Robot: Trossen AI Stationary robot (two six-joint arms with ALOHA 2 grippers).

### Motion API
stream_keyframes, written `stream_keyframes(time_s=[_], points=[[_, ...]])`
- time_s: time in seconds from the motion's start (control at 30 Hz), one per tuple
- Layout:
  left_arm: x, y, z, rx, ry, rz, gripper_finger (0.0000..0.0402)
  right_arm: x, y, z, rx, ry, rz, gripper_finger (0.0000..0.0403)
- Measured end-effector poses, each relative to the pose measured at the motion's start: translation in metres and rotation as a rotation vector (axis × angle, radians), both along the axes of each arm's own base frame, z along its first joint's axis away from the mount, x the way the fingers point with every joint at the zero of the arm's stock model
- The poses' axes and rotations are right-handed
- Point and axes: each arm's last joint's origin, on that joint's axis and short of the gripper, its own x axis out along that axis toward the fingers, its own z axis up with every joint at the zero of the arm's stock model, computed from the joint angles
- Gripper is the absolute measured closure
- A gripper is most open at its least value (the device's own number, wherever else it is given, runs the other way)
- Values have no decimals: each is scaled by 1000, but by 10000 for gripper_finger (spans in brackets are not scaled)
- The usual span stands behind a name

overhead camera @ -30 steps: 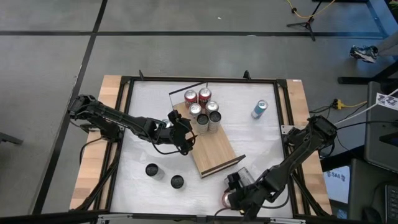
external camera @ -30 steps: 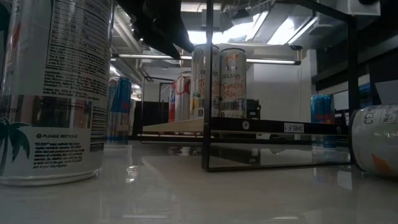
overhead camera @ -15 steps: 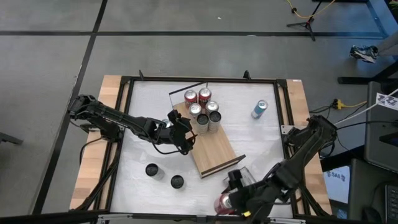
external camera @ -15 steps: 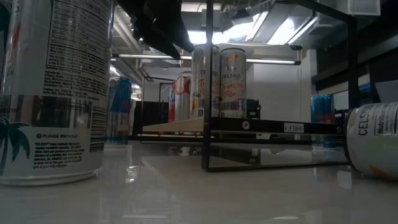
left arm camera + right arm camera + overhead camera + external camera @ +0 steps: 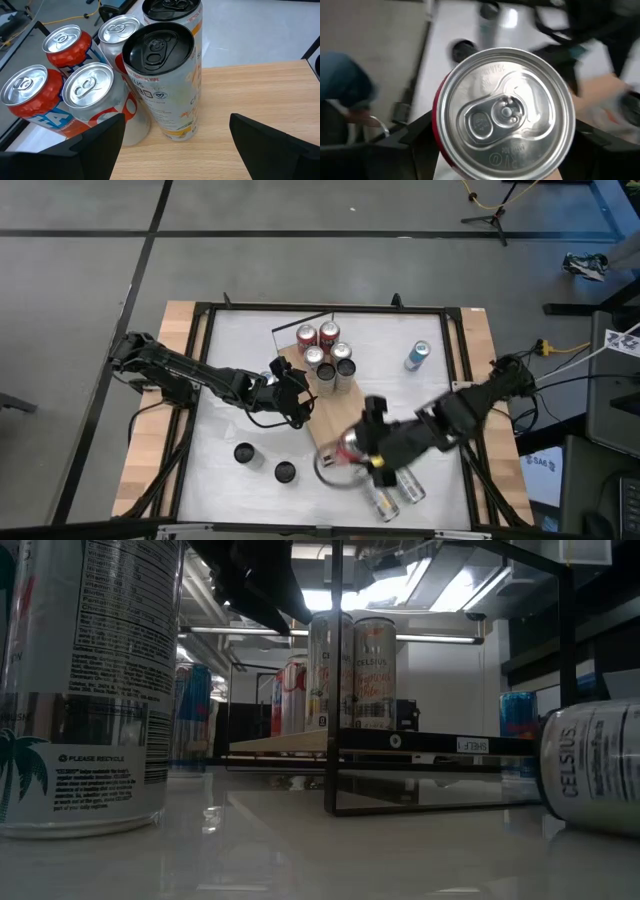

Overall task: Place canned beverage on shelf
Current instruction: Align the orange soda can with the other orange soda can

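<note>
Since a second ago the right arm has swung up from the near edge of the white tabletop [image 5: 230, 350] toward the middle, carrying a red aluminium can with a silver top [image 5: 347, 448], so the right gripper [image 5: 352, 452] now hangs just off the near end of the long light-brown wooden shelf board [image 5: 345, 420]. Its wrist camera is filled by that can's lid [image 5: 504, 119], with dark fingers [image 5: 422, 125] either side, so it's clamped on the can around the body, probably to keep it upright for setting down. Two silver cans [image 5: 392, 492] lie on their sides on the tabletop behind it, one showing at the right of the low view [image 5: 592, 780]. The left gripper [image 5: 296, 402] hasn't budged: it sits at the shelf's left edge with fingers [image 5: 95, 145] spread apart and empty, facing the cluster of six upright cans [image 5: 328, 356] packed at the far end by the thin black rail. That grouping leaves the near half of the board bare, which I'd guess is where the red can is headed. Two black-topped cans [image 5: 264, 462] stand on the tabletop near the left arm, and a blue can [image 5: 417, 356] stands off to the right.
</note>
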Motion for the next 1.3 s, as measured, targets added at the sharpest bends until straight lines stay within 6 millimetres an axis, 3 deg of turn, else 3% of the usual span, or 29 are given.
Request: stream_keyframes(time_s=[0.27, 0.47, 1.3], points=[[0, 0, 0, 0, 1, 0, 50, 15, -55, -8, -36, 135, -141, 107], [0, 0, 0, -1, 0, 1, 50, 22, -75, -9, 4, 158, -173, 109], [0, 0, 0, -31, -24, 26, 50, 25, -84, -9, 93, 180, -201, 105]])
